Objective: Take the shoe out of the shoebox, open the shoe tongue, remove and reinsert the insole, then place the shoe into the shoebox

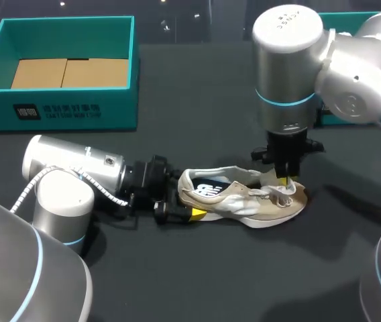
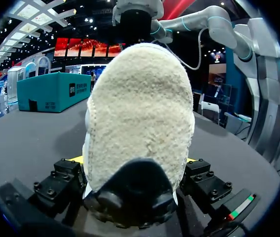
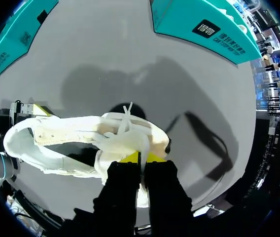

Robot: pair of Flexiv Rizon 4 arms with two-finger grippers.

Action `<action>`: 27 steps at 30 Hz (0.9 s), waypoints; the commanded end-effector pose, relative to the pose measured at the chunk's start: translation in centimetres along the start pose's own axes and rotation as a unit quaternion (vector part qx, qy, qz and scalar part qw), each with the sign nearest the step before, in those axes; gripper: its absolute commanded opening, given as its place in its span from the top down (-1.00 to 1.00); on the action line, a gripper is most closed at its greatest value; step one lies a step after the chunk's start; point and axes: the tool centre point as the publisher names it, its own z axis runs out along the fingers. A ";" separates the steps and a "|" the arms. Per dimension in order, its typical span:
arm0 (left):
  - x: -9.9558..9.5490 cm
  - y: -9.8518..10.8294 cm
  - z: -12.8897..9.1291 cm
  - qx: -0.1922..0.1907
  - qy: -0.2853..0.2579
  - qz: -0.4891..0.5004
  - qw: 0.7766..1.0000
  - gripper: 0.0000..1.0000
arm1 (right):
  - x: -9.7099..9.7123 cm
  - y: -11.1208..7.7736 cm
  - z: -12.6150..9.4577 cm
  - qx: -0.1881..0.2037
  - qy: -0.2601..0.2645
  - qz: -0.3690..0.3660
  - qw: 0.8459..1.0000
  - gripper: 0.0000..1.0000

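Left arm (image 1: 76, 168) and right arm (image 1: 288, 67) are silver-grey cylinders with teal rings, black wrists, yellow-tipped jaws.

Premises assessed as a robot demonstration or test station, not a home or shop. Grounds: two industrial arms, the left arm (image 1: 76, 168) and the right arm (image 1: 288, 74), work over one table (image 1: 197, 87) with a plain dark grey top. The only goods are two shoes, an open teal shoebox (image 1: 63, 111) and a second teal box (image 3: 204, 22), both with printed labels.
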 end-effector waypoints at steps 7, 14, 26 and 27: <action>0.2 0.4 -0.1 -0.001 0.000 0.000 1.000 1.00 | -0.9 0.4 0.8 0.013 -0.056 0.049 0.997 0.22; 0.2 0.4 -0.1 -0.001 0.000 0.000 1.000 1.00 | -1.9 0.4 1.1 0.017 -0.103 0.087 0.991 -0.44; 0.2 0.4 -0.1 -0.001 0.000 0.000 1.000 1.00 | -1.1 0.0 -4.2 -0.029 -0.109 0.096 0.989 -0.34; 0.2 0.4 -0.1 -0.001 0.000 0.000 1.000 1.00 | -0.6 0.0 -5.2 -0.040 -0.107 0.081 0.990 -0.35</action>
